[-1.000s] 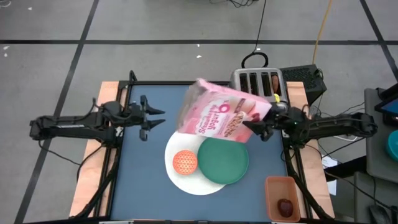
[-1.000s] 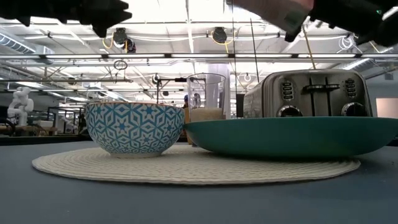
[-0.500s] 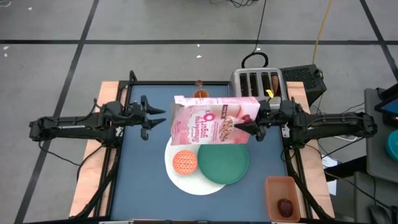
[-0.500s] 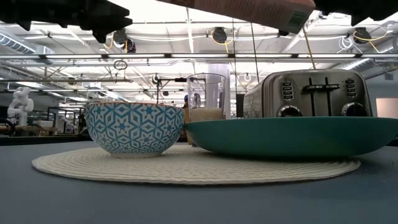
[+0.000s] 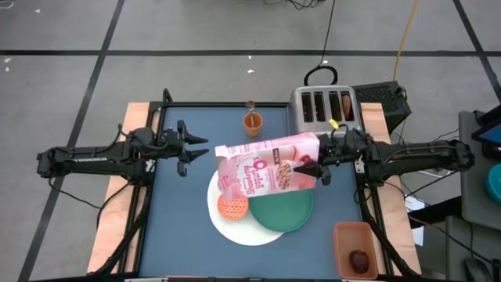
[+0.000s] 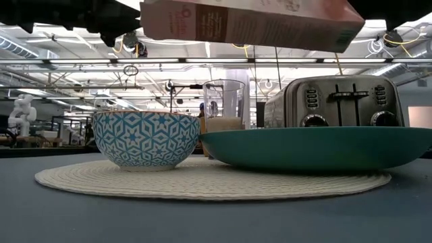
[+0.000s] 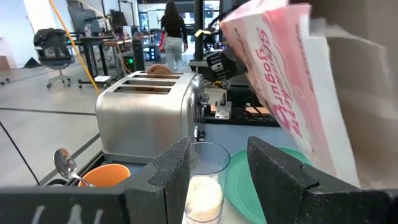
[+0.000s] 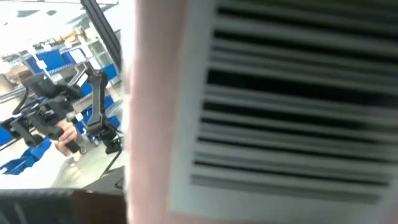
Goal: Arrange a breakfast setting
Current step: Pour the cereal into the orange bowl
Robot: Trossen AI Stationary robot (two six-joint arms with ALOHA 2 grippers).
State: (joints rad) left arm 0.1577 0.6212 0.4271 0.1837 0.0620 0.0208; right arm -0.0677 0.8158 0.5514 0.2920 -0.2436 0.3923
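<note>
My right gripper (image 5: 315,164) is shut on the pink cereal box (image 5: 268,166), which hangs nearly level above the plates and runs across the top of the low view as the box (image 6: 250,20). Below it the small orange bowl (image 5: 232,206) sits on the large white plate (image 5: 235,229), and the green plate (image 5: 282,207) overlaps that plate's right side. The milk glass (image 7: 205,186) stands behind them. The orange cup (image 5: 252,121) holds the spoon (image 7: 62,162). My left gripper (image 5: 196,149) hovers open at the table's left. My right gripper holds the cereal box by its end toward the table's right (image 5: 305,162), pinched between the two fingers. The fingers come in level from the table's right, along the box's length. The box is lifted clear and lies nearly level, its free end (image 5: 223,168) above the bowl.
The silver toaster (image 5: 325,106) stands at the far right with a brown bagel (image 5: 346,102) in a slot. A dark red fruit (image 5: 358,261) lies in an orange tray (image 5: 352,235) at the near right. People move in the room beyond (image 7: 173,25).
My right gripper has turned to point level, staying shut on the box. The box's free end has swung from the far side toward the table's left and near edge, and now lies nearly level over the bowl. The orange cup has come into sight behind it.
</note>
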